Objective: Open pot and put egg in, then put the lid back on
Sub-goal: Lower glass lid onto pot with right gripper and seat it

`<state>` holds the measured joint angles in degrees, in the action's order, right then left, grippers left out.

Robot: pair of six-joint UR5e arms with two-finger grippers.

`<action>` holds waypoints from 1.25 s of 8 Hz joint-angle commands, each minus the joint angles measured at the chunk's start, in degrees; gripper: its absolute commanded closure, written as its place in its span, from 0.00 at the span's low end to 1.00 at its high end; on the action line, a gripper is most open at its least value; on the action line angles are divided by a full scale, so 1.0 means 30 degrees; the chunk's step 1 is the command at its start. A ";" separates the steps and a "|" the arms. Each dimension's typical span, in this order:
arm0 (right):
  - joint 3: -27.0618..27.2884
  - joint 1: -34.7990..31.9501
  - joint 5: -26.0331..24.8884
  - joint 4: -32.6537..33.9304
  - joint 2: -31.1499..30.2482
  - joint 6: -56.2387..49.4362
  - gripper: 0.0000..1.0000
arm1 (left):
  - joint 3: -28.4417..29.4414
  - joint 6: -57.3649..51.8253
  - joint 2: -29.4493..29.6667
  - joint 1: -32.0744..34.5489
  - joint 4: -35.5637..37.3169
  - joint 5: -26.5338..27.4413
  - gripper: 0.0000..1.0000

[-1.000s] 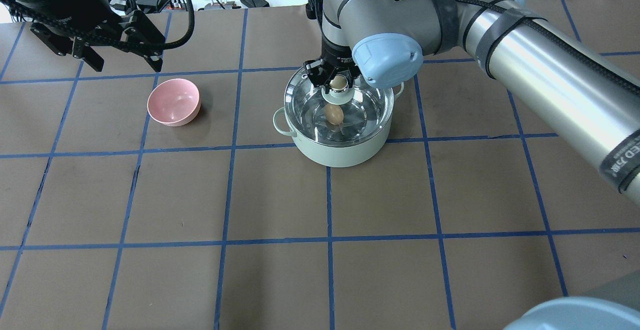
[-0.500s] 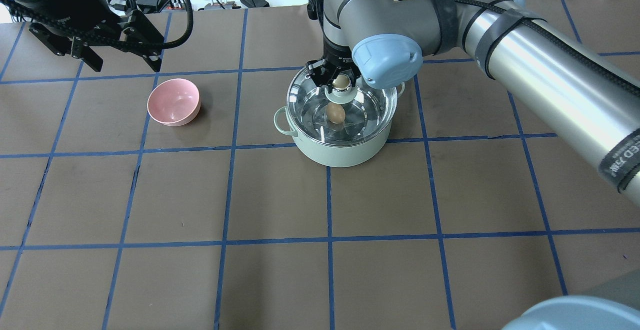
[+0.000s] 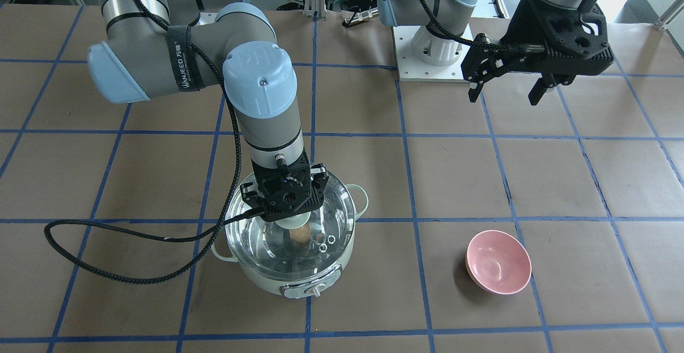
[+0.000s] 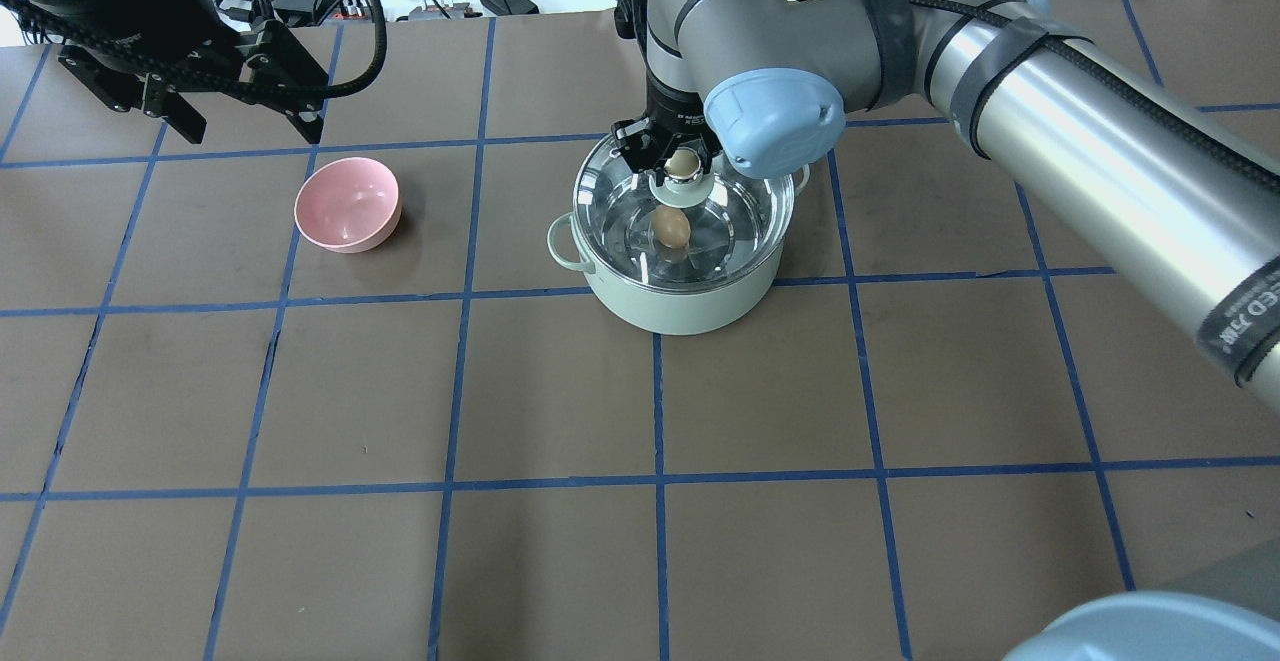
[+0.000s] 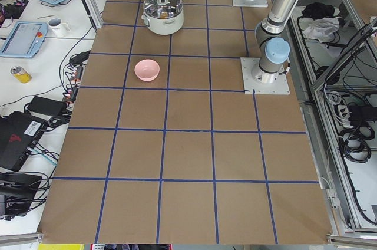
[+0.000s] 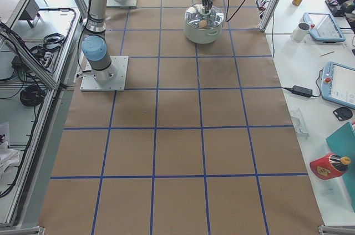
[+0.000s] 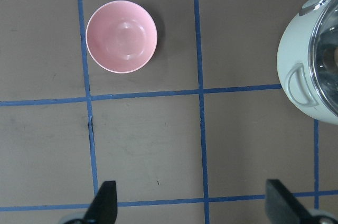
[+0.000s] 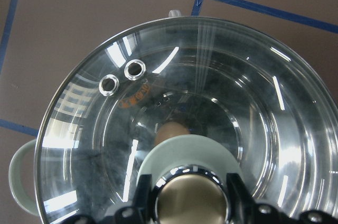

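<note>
The mint-green pot (image 4: 690, 306) stands at the table's middle back. The egg (image 4: 670, 229) lies inside it on the steel bottom and shows through the glass. The clear glass lid (image 4: 740, 211) sits on the pot's rim. My right gripper (image 4: 682, 163) reaches straight down and is shut on the lid's knob. In the right wrist view the fingers (image 8: 142, 195) flank the knob, with the egg (image 8: 170, 129) below the lid (image 8: 105, 145). My left gripper (image 4: 250, 121) is open and empty, held high at the back left, away from the pot.
A pink bowl (image 4: 347, 204) stands empty to the left of the pot; it also shows in the left wrist view (image 7: 121, 36). The right arm's black cable (image 3: 107, 273) loops in the air by the gripper. Blue tape lines grid the brown table.
The lid has shifted slightly right on the pot's rim with my right gripper on its knob. The left arm has barely moved.
</note>
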<state>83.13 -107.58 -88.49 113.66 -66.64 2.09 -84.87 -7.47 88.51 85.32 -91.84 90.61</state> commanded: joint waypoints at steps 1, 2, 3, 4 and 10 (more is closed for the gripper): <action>0.0063 0.0000 0.0054 0.0083 0.0005 -0.0108 1.00 | -0.0009 0.0000 0.0000 0.0008 -0.0001 0.0000 0.00; 0.0063 0.0000 0.0055 0.0083 0.0005 -0.0022 1.00 | -0.0010 -0.0029 0.0000 0.0008 -0.0030 0.0000 0.00; 0.0092 0.0000 0.0084 0.0083 0.0034 -0.0079 1.00 | -0.0010 0.0000 0.0000 0.0008 -0.0030 0.0000 0.00; 0.0180 0.0000 0.0084 0.0141 0.0034 -0.0138 1.00 | -0.0010 0.0000 0.0029 -0.0021 -0.0001 0.0000 0.00; 0.0210 0.0000 0.0055 0.0640 -0.0082 0.0125 0.00 | -0.0010 0.0000 0.0029 -0.0050 -0.0001 -0.0029 0.00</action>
<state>83.71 -107.58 -88.34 114.98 -66.58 2.03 -84.90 -7.47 88.59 85.30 -91.85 90.61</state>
